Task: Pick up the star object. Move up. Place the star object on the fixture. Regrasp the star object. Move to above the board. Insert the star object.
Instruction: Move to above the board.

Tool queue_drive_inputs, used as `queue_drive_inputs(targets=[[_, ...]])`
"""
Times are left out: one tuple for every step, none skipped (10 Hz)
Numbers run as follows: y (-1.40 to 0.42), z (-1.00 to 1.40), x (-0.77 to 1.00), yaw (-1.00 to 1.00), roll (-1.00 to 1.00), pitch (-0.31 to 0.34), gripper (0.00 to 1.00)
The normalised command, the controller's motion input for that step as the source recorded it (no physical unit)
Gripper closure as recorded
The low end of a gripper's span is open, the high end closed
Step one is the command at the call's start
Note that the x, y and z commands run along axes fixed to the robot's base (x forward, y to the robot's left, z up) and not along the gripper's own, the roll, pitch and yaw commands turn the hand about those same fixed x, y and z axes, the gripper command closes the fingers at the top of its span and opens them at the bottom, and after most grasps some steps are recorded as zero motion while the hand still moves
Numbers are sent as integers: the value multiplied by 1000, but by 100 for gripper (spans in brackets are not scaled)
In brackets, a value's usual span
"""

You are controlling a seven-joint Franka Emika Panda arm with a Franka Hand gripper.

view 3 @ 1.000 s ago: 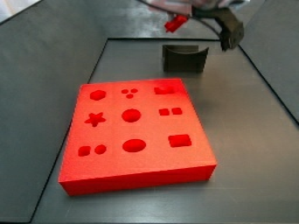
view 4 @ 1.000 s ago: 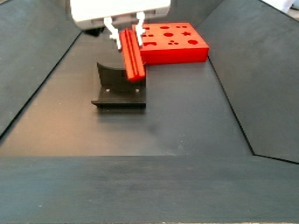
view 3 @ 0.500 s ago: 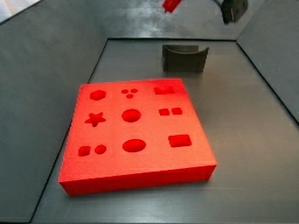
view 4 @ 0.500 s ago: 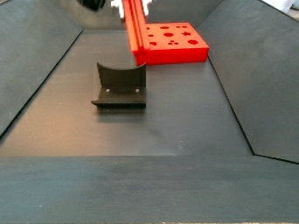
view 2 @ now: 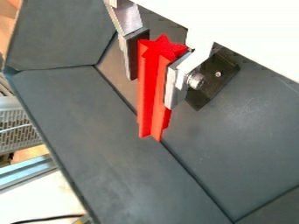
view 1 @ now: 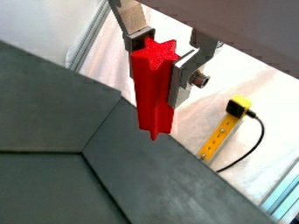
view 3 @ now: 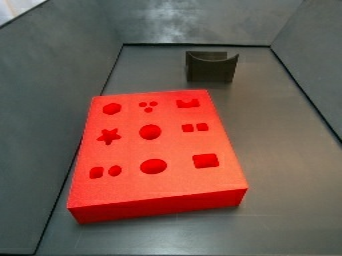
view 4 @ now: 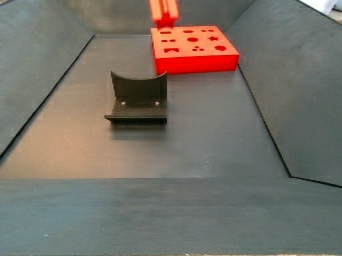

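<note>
in both wrist views: claw [view 1: 162, 54] clamped on the star object [view 1: 151, 87], silver fingers [view 1: 131, 19] pressing opposite flanks near the star-shaped end, long red shaft hanging free below the pads. also seen from the other wrist camera: claw [view 2: 152, 54], star object [view 2: 153, 87], one finger [view 2: 177, 77] flat against the ridged side. held well above the dark floor, touching nothing else. yellow cable fitting [view 1: 237, 107] outside the enclosure, not part of the job.

in a side view: board [view 3: 154, 155] lying flat at centre, star-shaped hole toward 9 o'clock on its top face; fixture [view 3: 211, 66] empty at about 12 o'clock, well apart from the board. no claw, no peg in frame.

in a side view: only the lower tip of the star object [view 4: 163, 10] visible at the 12 o'clock edge, above the far board [view 4: 197, 50]; fixture [view 4: 136, 98] bare nearer centre; claw itself cut off.

handling, as a judgement: looks rigid, light, moulded plastic, smooth and ridged, so liable to twist or slip if pinched on the points. best gripped across two opposing valleys or flats, close to one end, leaving most of the shaft free for entering the hole. long overhang means small tilt at the grip shows as large offset at the tip; star profile also demands rotational alignment before insertion.
</note>
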Motion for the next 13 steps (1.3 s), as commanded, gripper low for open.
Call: queue_drive_inputs(targets=[[21, 586, -66, -9, -76, 84, 100], [8, 284, -30, 19, -76, 93, 100], [-1000, 194, -310, -124, -1000, -123, 100], [-1000, 162, -305, -123, -1000, -131, 100], [-1000, 170, -328, -132, -1000, -141, 100], [-1000, 164, -339, -140, -1000, -142, 100], [-1000, 166, -347, -150, -1000, -142, 100], [-1000, 165, -354, -159, -1000, -137, 100], [-1000, 167, -366, -168, -1000, -128, 100], [-1000, 168, -381, -173, -1000, -124, 100], [-1000, 166, -406, -177, -1000, -122, 100], [-914, 155, -400, -177, -1000, -126, 100], [-511, 82, -264, -144, -869, -119, 100]])
